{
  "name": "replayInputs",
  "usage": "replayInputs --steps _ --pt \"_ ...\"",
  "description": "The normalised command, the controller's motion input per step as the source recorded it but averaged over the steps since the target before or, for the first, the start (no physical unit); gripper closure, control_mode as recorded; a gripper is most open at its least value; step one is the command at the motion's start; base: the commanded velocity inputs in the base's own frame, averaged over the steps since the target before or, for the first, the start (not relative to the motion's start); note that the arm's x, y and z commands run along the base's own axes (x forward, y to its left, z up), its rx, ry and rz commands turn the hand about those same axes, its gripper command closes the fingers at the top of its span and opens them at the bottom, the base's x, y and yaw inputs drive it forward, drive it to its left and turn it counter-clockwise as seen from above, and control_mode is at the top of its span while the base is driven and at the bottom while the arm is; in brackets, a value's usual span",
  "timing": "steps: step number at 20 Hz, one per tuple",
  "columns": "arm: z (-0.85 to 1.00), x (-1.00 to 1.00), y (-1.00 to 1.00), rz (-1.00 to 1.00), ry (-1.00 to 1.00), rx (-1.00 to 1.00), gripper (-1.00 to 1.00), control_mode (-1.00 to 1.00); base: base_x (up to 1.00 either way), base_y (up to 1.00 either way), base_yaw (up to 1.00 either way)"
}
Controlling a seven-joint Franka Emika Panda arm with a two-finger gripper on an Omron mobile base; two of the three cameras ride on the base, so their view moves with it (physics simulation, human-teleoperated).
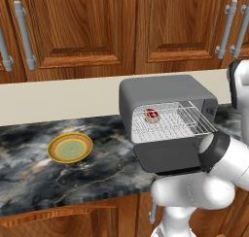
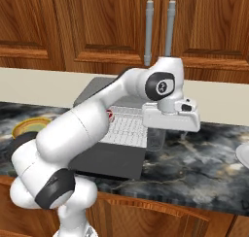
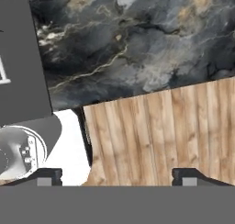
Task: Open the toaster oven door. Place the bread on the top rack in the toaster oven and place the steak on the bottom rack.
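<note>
The toaster oven (image 1: 165, 93) stands on the dark marble counter. Its door (image 1: 168, 154) is folded down flat in front of it. The steak (image 1: 152, 114) lies on a wire rack (image 1: 189, 119) inside, toward the left; I cannot tell which rack it is. A sliver of the steak (image 2: 110, 114) shows behind the arm. The bread is out of view. My gripper (image 2: 169, 136) points down over the counter just right of the toaster oven (image 2: 92, 93). In the hand view my gripper (image 3: 117, 177) is open, nothing between its tips, with the door (image 3: 18, 58) at the left.
A yellow-green round plate (image 1: 70, 147) sits on the counter (image 1: 29, 168) left of the oven. A white plate edge (image 2: 243, 154) shows at the far right. Wooden cabinets (image 1: 82, 27) hang above the pale backsplash. The counter's front edge drops to a wood floor (image 3: 160, 136).
</note>
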Motion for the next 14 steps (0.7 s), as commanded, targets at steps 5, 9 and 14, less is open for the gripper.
replayInputs --steps 5,9,14 --pt "-0.13 0.05 -0.63 -0.18 -0.06 0.00 -1.00 -1.00 0.00 0.00 0.00" --pt "-0.18 0.25 -0.62 -0.19 -0.01 0.00 -1.00 -1.00 0.00 0.00 0.00" --pt "-0.11 0.28 -0.63 -0.19 0.00 0.00 -1.00 -1.00 0.00 0.00 0.00"
